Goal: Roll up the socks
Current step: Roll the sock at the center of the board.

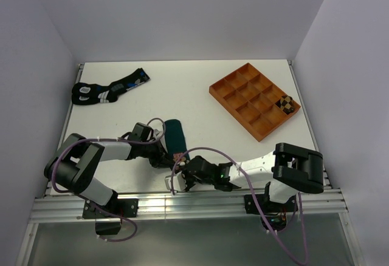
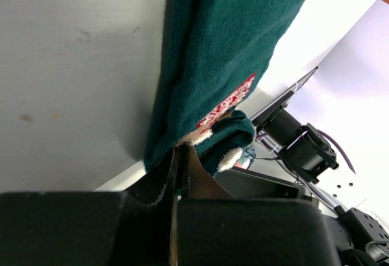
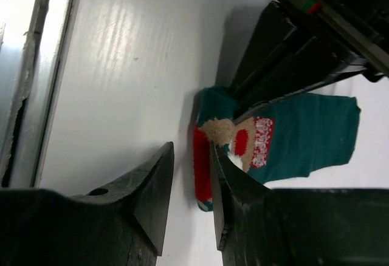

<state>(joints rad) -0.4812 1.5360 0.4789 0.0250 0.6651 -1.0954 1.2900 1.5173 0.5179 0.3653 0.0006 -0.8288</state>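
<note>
The dark teal-green fabric sock (image 1: 177,133) lies near the table's front edge, pinched in the left gripper (image 2: 177,156); the right gripper (image 3: 189,184) — jaws narrow, empty — could snag the folded toe and undo it.

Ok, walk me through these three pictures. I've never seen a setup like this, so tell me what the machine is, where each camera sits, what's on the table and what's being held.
These are two robot arms bolted at the near edge of a white table. One picture looks down from above; the other two come from a camera on each wrist.

On the table lie a teal sock, a black patterned sock far left, and an orange compartment tray with a small checkered bundle in one compartment.

The left gripper is shut, pinching the teal sock's near end, where its red-and-white figure shows. The right gripper is partly open right beside that end, one finger against the folded fabric, not visibly gripping it.
</note>
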